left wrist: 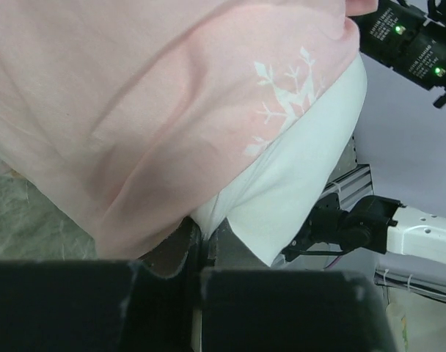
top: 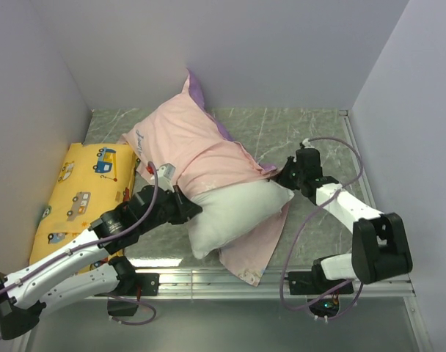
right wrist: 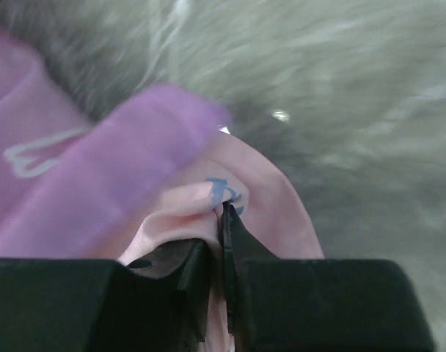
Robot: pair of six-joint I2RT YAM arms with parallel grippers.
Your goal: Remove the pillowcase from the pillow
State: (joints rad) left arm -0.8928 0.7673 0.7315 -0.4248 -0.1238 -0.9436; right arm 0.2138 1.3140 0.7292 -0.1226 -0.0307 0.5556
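- Our right gripper [right wrist: 223, 214] pinches the pillowcase [top: 186, 143] at 3 o'clock; thin cloth could slip.
- Our left gripper [left wrist: 199, 238] clamps the pillow [top: 234, 213], poking out at 6 o'clock; catching pink cloth too would jam.

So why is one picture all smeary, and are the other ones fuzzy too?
Right wrist view: the table is streaked and the pillowcase soft, which looks like motion blur. Left wrist view: fairly sharp, the snowflake crisp beside the pillow, but dark along the bottom edge. Top view: clear, with a bright glare strip on the table's near edge.
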